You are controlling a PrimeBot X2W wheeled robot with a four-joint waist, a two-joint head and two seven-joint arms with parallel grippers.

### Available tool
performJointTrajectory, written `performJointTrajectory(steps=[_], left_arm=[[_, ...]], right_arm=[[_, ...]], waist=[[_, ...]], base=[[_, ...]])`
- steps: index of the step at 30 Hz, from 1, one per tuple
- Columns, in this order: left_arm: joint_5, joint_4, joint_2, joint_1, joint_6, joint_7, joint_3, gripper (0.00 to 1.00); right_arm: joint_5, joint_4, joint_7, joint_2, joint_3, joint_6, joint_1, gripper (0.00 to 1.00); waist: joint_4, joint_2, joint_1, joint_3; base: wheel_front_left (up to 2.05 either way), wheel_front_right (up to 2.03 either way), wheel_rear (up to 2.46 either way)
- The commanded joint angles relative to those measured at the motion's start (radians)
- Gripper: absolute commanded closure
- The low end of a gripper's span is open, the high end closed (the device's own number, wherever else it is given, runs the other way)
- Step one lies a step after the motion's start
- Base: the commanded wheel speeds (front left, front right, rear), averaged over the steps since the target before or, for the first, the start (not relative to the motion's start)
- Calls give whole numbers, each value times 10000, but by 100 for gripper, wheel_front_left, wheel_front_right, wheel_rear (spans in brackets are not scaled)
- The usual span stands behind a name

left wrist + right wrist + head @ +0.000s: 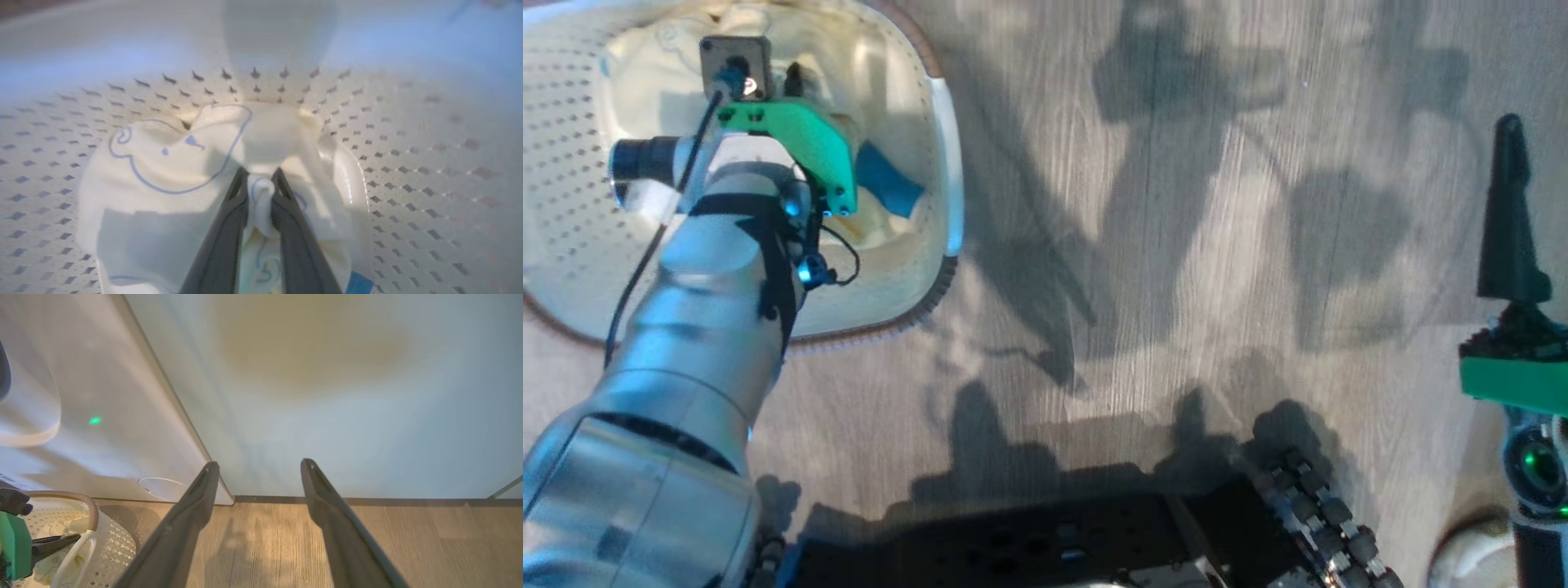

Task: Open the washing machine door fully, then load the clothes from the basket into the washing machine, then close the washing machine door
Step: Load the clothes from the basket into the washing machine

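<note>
- Inside cream perforated plastic basket, far left: left claw pinched nearly shut on a fold of pale cream-yellow clothes.
- Right claw wide open, empty.
- Loading looks barely begun; closing washing machine door remains.

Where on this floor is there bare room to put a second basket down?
The wood floor is bare from the basket across to the right gripper, ahead of the robot's dark base. Inside the basket it is crowded: the clothes lie on the bottom and the left gripper is pinching them.

Cream clothes with blue outlines, cream perforated basket
</note>
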Motion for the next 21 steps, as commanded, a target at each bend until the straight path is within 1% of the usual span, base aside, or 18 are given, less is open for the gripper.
performJointTrajectory(steps=[1, 6, 10, 19, 20, 21], left_arm=[[52, -127, 171, 322, 118, -318, 62, 100], [40, -357, 9, 535, 279, -929, 73, 100], [74, -869, -4, 870, 423, -1096, 132, 100], [617, -3793, 286, 2453, 1000, -1116, 574, 100], [617, -3793, 286, 2453, 1000, -1116, 574, 100], [695, -4098, 327, 2644, 1065, -1117, 622, 100]], right_arm=[[-74, -211, -66, -223, 3, -29, 395, 0], [-164, -190, -66, -266, -267, -29, 525, 0], [-254, -174, -66, -275, -507, -29, 692, 0], [-497, -123, -66, -332, -831, -29, 1191, 0], [-497, -123, -66, -332, -831, -29, 1191, 0], [-528, -105, -66, -338, -856, -29, 1245, 0]], waist=[[239, 0, -1, -329], [512, 0, -1, -961], [699, 0, -1, -1514], [1101, 0, -1, -2804], [1101, 0, -1, -2804], [1133, 0, -1, -2957]], base=[[0, 0, 0], [0, 0, 0], [0, 0, 0], [0, 0, 0], [0, 0, 0], [0, 0, 0]])
